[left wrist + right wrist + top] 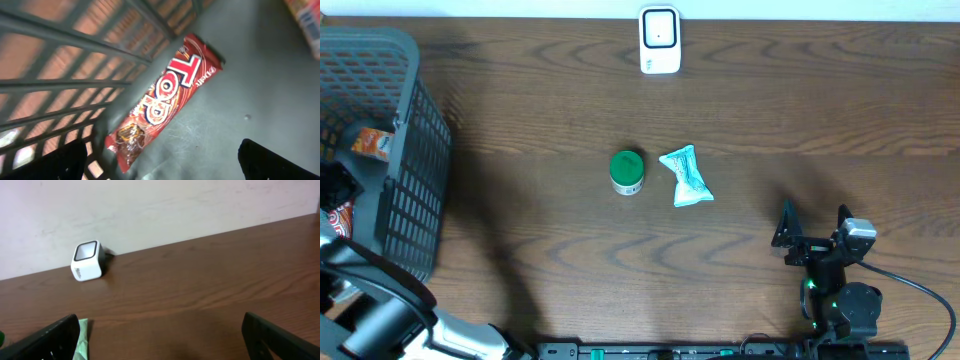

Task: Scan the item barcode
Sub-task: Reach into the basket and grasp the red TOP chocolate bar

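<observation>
Basket point(415, 170) w/ red snack bar point(165, 100) inside; left tool point(162, 165) & right tool point(160, 340) both apart.

Table point(770, 110): dark brown wood grain.
Basket point(415, 150): grey, slatted, set at the left end and partly cut off by the frame.
Scanner point(660, 40): white, placed at back centre, near the far edge.
Tub point(626, 170): green lid, upright, found near mid-table.
Packet point(686, 177): pale teal, laid flat just right of the tub, with a narrow gap between them.
</observation>
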